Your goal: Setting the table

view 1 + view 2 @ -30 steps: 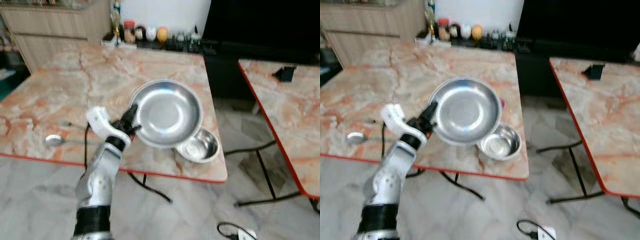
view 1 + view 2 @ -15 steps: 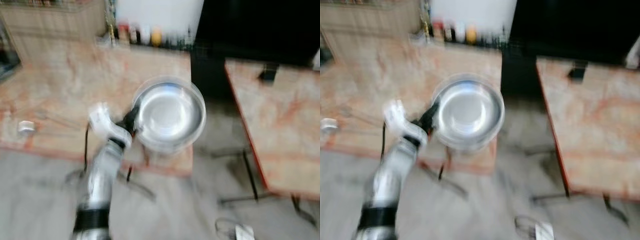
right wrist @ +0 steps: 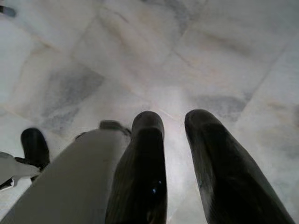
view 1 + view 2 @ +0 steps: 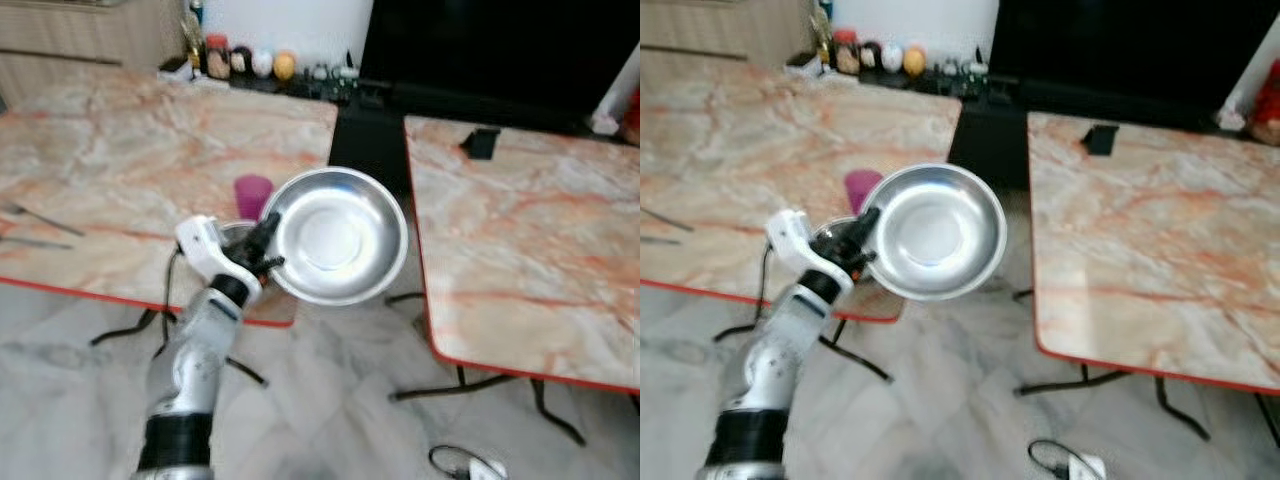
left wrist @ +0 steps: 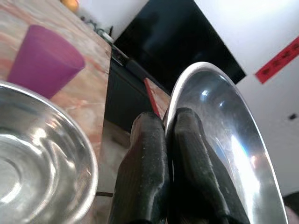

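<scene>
A round steel plate (image 4: 335, 235) is held up on edge over the corner of the left marble table (image 4: 120, 150) and the gap beside it. My left gripper (image 4: 268, 238) is shut on its left rim; in the left wrist view the two black fingers (image 5: 145, 154) pinch the plate's rim (image 5: 201, 107). A small steel bowl (image 5: 37, 154) sits on the table just under the gripper, mostly hidden by my arm in the head views. A purple cup (image 4: 252, 195) stands just behind it. My right gripper (image 3: 173, 140) hangs over the floor, open and holding nothing.
A second marble table (image 4: 530, 230) stands to the right across a narrow gap, with a small black object (image 4: 483, 143) on it. Jars (image 4: 245, 62) line the far side, beside a dark cabinet (image 4: 480, 50). Cutlery (image 4: 30, 215) lies at the far left. A cable (image 4: 470, 465) is on the floor.
The camera has swung right, so the right table now fills more of the view. The plate stays in my left gripper and now hangs past the left table's corner.
</scene>
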You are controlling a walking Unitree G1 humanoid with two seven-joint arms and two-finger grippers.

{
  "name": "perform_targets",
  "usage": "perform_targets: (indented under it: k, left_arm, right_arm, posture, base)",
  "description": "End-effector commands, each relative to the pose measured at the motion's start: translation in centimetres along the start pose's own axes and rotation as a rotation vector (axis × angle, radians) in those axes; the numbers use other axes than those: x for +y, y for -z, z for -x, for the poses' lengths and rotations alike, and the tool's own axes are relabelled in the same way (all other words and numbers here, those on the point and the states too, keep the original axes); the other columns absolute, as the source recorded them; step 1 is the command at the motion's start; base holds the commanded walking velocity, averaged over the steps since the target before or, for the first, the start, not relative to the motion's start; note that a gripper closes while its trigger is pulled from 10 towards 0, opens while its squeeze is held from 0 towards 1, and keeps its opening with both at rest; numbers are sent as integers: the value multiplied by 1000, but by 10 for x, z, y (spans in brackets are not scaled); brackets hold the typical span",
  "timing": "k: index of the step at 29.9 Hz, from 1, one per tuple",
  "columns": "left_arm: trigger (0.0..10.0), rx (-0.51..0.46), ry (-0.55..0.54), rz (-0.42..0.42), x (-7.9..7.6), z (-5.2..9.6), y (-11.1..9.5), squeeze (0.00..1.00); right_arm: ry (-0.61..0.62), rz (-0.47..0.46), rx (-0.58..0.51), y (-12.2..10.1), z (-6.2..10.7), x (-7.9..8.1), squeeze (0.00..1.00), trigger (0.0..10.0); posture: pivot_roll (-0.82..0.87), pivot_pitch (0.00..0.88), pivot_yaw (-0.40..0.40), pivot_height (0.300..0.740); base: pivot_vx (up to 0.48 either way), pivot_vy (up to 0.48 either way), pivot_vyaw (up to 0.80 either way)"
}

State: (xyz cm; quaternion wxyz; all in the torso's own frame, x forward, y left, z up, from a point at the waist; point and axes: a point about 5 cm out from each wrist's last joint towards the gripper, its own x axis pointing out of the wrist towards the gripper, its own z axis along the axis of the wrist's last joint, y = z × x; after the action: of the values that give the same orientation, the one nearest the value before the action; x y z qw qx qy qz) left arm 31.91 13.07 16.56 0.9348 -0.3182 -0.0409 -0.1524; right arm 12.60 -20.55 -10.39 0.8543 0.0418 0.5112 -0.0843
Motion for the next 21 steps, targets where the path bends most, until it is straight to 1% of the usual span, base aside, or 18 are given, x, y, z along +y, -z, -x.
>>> perform_targets:
  k: [1, 6, 21]
  left_arm:
    - [10000, 9, 45, 8, -11, -4, 5, 0]
    - [10000, 21, 55, -21, -11, -4, 6, 0]
    - [10000, 30, 68, -35, -12, -7, 7, 0]
  right_arm:
    - [32, -13, 6, 1, 1, -11, 0, 10000]
    - [29, -14, 7, 1, 1, -12, 0, 10000]
    - [21, -23, 6, 1, 1, -10, 0, 10000]
  posture:
    - [161, 0, -100, 727]
    - [165, 0, -100, 727]
    - [154, 0, -87, 727]
  base:
    - [0, -412, 0]
    - [0, -412, 0]
    - [0, -412, 0]
